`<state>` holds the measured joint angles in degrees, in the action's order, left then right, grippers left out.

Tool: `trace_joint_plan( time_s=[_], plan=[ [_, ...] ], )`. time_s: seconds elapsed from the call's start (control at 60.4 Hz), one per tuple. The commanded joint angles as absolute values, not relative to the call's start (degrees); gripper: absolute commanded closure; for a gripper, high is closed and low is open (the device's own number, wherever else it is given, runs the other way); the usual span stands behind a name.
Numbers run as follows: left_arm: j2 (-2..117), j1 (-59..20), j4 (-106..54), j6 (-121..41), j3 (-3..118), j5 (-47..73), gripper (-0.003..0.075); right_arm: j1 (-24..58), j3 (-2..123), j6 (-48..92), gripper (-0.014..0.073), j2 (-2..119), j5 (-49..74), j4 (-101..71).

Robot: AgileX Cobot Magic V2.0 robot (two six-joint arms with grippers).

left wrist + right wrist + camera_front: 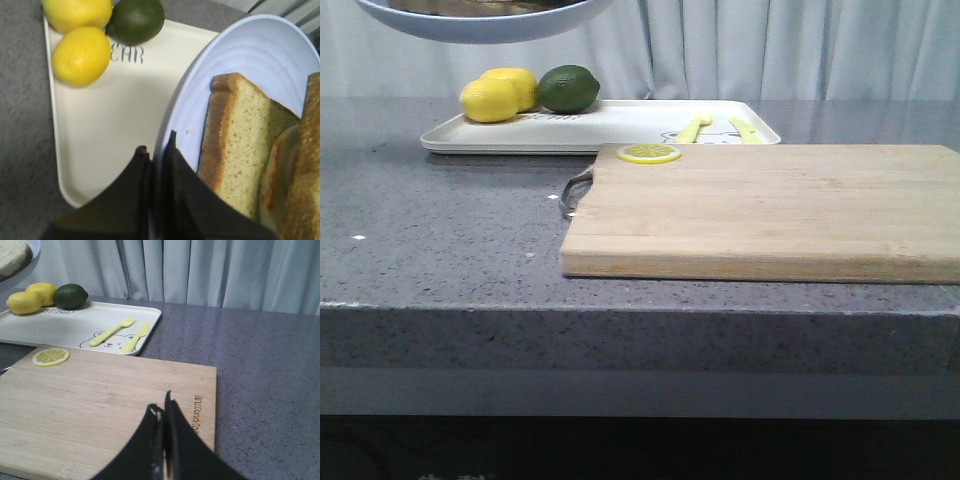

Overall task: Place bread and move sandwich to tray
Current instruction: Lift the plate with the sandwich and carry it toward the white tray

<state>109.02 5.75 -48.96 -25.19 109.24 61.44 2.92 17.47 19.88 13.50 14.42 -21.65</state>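
A grey speckled counter (440, 240) is seen from the front, with pale curtains (215, 270) behind it. A shallow white tray (620, 128) lies near the counter's far edge. At the tray's far left corner two yellow lemons (498, 95) and a dark green avocado (568, 88) are grouped, touching one another. A pale yellow fork (112, 332) and knife (136, 337) are laid side by side at the tray's right end, over a faint bear print.

A light wooden cutting board (770, 215) is set just in front of the tray, with a metal handle (574, 192) at its left end and a lemon slice (649, 153) at its far left corner.

A round pale blue plate (250, 65) is held in the air above the tray's left part. Its rim is pinched between the closed fingers of the left gripper (157, 155). On the plate the sandwich (280, 170) is seen: a thick crusted slice of bread (240, 150) beside egg white and another browned slice.

The right gripper (162, 415) is held above the cutting board's near right part, its fingers pressed together with nothing between them.
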Motion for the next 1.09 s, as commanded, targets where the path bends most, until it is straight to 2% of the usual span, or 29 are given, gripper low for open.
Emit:
trace_joint_plan(
  time_s=[0.0,0.182,0.381,0.63,0.994,1.077],
  plan=[
    [111.93,4.03,-55.48,-20.8,119.81,60.69,0.0739,2.61,19.06,20.02,0.067,13.92,9.66,-22.41],
    [124.88,1.0,-55.48,-16.42,137.7,59.99,0.0739,2.61,19.06,20.02,0.067,13.97,10.11,-22.41],
    [136.37,-1.98,-55.48,-14.46,150.23,59.35,0.0739,2.61,19.06,20.02,0.067,14.02,10.1,-22.41],
    [141.59,-3.09,-54.85,-14.16,151.56,56.31,0.0739,2.61,19.06,20.02,0.067,14.02,10.1,-22.41],
    [142.56,-3.09,-49.74,-13.92,151.56,58.1,0.0736,2.61,19.06,20.02,0.067,14.02,10.1,-22.41],
    [142.56,-3.09,-49.5,-13.92,151.56,58.31,0.0713,2.61,19.06,20.02,0.067,14.02,10.1,-22.41]
  ],
)
